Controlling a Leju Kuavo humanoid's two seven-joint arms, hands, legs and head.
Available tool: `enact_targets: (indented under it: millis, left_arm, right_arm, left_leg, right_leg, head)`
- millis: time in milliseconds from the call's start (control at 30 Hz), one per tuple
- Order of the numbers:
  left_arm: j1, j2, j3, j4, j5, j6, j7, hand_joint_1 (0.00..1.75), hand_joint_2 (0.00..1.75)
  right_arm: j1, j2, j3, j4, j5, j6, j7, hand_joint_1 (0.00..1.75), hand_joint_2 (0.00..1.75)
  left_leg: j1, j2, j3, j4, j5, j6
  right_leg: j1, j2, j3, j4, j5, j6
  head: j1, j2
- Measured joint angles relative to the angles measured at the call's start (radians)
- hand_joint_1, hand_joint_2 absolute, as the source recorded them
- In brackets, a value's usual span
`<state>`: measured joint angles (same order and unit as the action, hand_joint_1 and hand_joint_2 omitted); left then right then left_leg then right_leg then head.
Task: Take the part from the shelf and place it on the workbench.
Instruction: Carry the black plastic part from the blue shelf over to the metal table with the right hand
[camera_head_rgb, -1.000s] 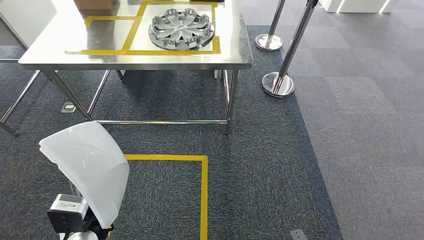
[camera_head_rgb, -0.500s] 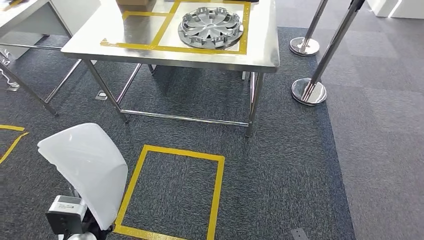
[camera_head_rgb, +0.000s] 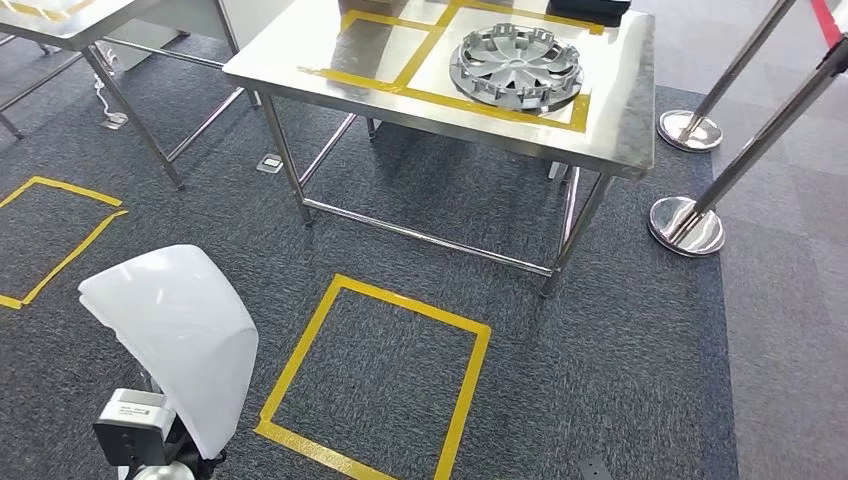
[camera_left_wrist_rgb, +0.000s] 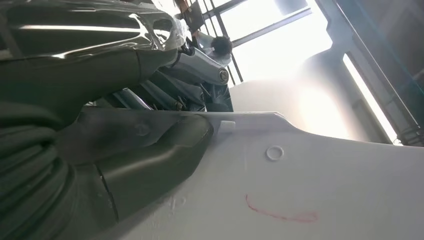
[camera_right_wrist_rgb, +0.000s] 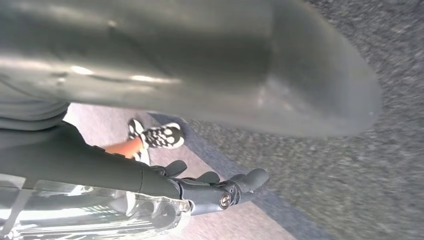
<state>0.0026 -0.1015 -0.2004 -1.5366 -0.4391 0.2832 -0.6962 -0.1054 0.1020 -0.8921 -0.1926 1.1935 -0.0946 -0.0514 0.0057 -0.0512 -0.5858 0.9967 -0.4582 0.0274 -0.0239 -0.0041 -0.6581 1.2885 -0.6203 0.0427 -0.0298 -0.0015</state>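
Behind the white part, left hand seemingly grips, mostly hidden.

Camera swung left (workbench now sits further right)

Head view evenly lit, sharp. Left wrist view backlit, window glare washing out. Right wrist view motion-blurred.

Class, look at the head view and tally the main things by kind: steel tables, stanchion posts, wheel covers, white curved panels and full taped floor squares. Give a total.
Steel tables: 2
Stanchion posts: 2
Wheel covers: 1
White curved panels: 1
Full taped floor squares: 1
Total: 7
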Motion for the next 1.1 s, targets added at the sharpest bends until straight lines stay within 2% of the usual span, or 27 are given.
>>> enact_targets:
  millis: [33,100,133,167,300,367,467,600,667,733,767,833,900,933,967,1000,1033,1067,1100]
  left_arm:
    - [0.001,0.000,0.000,0.000,0.000,0.000,0.000,1.75,1.75]
    - [0.001,-0.001,0.000,0.000,-0.001,0.000,0.000,1.75,1.75]
    - [0.002,-0.001,0.000,0.000,-0.002,0.000,0.001,1.75,1.75]
    - [0.004,-0.001,0.001,-0.001,-0.003,0.000,0.001,1.75,1.75]
    - [0.009,0.000,0.000,-0.002,-0.011,0.000,0.006,1.75,1.75]
    - [0.009,0.001,0.000,-0.002,-0.012,-0.001,0.010,1.75,1.75]
    - [0.009,0.001,0.000,-0.002,-0.014,-0.001,0.014,1.75,1.75]
    - [0.009,0.001,0.000,-0.002,-0.016,-0.001,0.016,1.75,1.75]
    - [0.009,0.001,0.000,-0.003,-0.020,-0.002,0.020,1.75,1.75]
    - [0.011,0.001,0.001,-0.004,-0.026,-0.004,0.024,1.75,1.75]
    - [0.011,0.001,0.001,-0.004,-0.027,-0.005,0.025,1.75,1.75]
    - [0.013,0.000,0.001,-0.005,-0.030,-0.006,0.027,1.75,1.75]
    - [0.015,-0.001,0.000,-0.005,-0.031,-0.007,0.029,1.75,1.75]
    - [0.016,-0.001,0.000,-0.005,-0.032,-0.008,0.029,1.75,1.75]
    - [0.017,-0.001,0.000,-0.004,-0.032,-0.008,0.030,1.75,1.75]
    - [0.017,0.000,0.001,-0.003,-0.033,-0.008,0.030,1.75,1.75]
    - [0.017,0.000,0.001,-0.003,-0.033,-0.008,0.031,1.75,1.75]
    - [0.016,0.000,0.001,-0.002,-0.034,-0.008,0.031,1.75,1.75]
    - [0.016,0.000,0.001,-0.002,-0.034,-0.007,0.032,1.75,1.75]
  right_arm:
    - [0.000,0.000,0.000,0.000,-0.001,-0.002,-0.002,0.00,0.00]
    - [-0.002,-0.001,0.000,0.000,-0.007,-0.013,-0.012,0.00,0.00]
    - [-0.004,-0.001,0.000,0.000,-0.012,-0.021,-0.018,0.00,0.00]
    - [-0.006,0.000,-0.001,0.000,-0.018,-0.028,-0.023,0.00,0.00]
    - [-0.005,0.003,-0.005,0.000,-0.028,-0.042,-0.030,0.00,0.00]
    - [-0.005,0.003,-0.007,0.000,-0.029,-0.046,-0.032,0.00,0.00]
    - [-0.005,0.003,-0.009,0.000,-0.029,-0.050,-0.033,0.00,0.00]
    - [-0.005,0.005,-0.010,0.000,-0.029,-0.051,-0.033,0.00,0.00]
    - [-0.004,0.007,-0.010,0.001,-0.029,-0.051,-0.033,0.00,0.00]
    - [-0.004,0.008,-0.010,0.001,-0.028,-0.051,-0.033,0.00,0.00]
    - [-0.005,0.009,-0.010,0.001,-0.028,-0.051,-0.033,0.00,0.00]
    - [-0.009,0.010,-0.010,0.001,-0.027,-0.051,-0.033,0.00,0.00]
    - [-0.008,0.009,-0.010,0.000,-0.028,-0.051,-0.032,0.00,0.00]
    - [-0.006,0.008,-0.011,0.000,-0.028,-0.051,-0.032,0.00,0.00]
    - [-0.003,0.008,-0.011,0.000,-0.028,-0.051,-0.032,0.00,0.00]
    - [0.000,0.008,-0.012,0.000,-0.029,-0.051,-0.032,0.00,0.00]
    - [0.001,0.008,-0.012,0.000,-0.029,-0.051,-0.032,0.00,0.00]
    - [0.003,0.009,-0.012,0.002,-0.028,-0.051,-0.032,0.00,0.00]
    - [0.005,0.010,-0.012,0.002,-0.028,-0.051,-0.032,0.00,0.00]
  left_leg:
    - [0.001,-0.012,0.001,0.002,-0.001,-0.001]
    - [0.002,-0.034,0.000,0.009,-0.005,-0.009]
    - [0.001,-0.041,-0.003,0.013,-0.006,-0.014]
    - [-0.001,-0.046,-0.007,0.016,-0.008,-0.016]
    - [-0.002,-0.044,-0.006,0.012,-0.005,-0.004]
    - [-0.002,-0.040,-0.002,0.007,-0.005,-0.004]
    - [-0.002,-0.037,0.000,0.004,-0.004,-0.006]
    - [-0.001,-0.036,-0.001,0.005,-0.009,-0.020]
    - [-0.004,-0.035,-0.001,-0.001,-0.014,-0.012]
    - [-0.004,-0.033,0.018,-0.022,-0.018,0.000]
    - [-0.002,-0.032,0.030,-0.031,-0.021,0.005]
    - [0.001,-0.025,0.049,-0.039,-0.026,0.009]
    - [0.003,-0.020,0.056,-0.038,-0.034,0.009]
    - [0.005,-0.019,0.063,-0.037,-0.038,0.006]
    - [0.008,-0.019,0.070,-0.036,-0.045,0.001]
    - [0.013,-0.020,0.080,-0.034,-0.052,-0.007]
    - [0.018,-0.021,0.090,-0.029,-0.063,-0.016]
    - [0.022,-0.023,0.097,-0.021,-0.075,-0.027]
    - [0.023,-0.025,0.099,-0.012,-0.087,-0.038]
  right_leg:
    - [-0.001,0.003,0.019,-0.052,0.036,-0.001]
    - [-0.005,0.018,0.075,-0.191,0.101,-0.001]
    - [-0.006,0.025,0.092,-0.235,0.116,-0.004]
    - [-0.007,0.030,0.098,-0.257,0.120,-0.006]
    - [-0.004,0.037,0.097,-0.260,0.122,-0.014]
    - [-0.002,0.039,0.097,-0.260,0.122,-0.018]
    - [0.000,0.040,0.098,-0.260,0.120,-0.023]
    - [-0.003,0.040,0.098,-0.262,0.119,-0.023]
    - [-0.007,0.041,0.105,-0.261,0.130,-0.016]
    - [-0.006,0.035,0.108,-0.244,0.142,-0.007]
    - [-0.005,0.030,0.102,-0.225,0.139,-0.002]
    - [-0.004,0.019,0.061,-0.147,0.094,0.002]
    - [-0.007,0.018,-0.007,-0.034,0.038,0.008]
    - [-0.009,0.018,-0.030,-0.002,0.029,0.013]
    - [-0.013,0.017,-0.036,-0.005,0.042,0.019]
    - [-0.019,0.017,-0.022,-0.047,0.074,0.027]
    - [-0.027,0.018,0.002,-0.112,0.115,0.036]
    - [-0.031,0.022,0.025,-0.170,0.137,0.045]
    - [-0.032,0.026,0.043,-0.211,0.144,0.042]
  head:
    - [0.000,0.000]
    - [0.003,0.000]
    - [0.004,0.000]
    - [0.006,0.000]
    - [0.005,0.000]
    - [0.005,0.000]
    - [0.005,0.000]
    - [0.005,0.000]
    - [0.005,0.000]
    - [0.006,0.000]
    - [0.008,0.000]
    - [0.013,0.000]
    - [0.016,0.000]
    - [0.016,0.000]
    - [0.017,0.000]
    - [0.017,0.000]
    - [0.018,0.000]
    - [0.020,0.000]
    - [0.023,0.000]
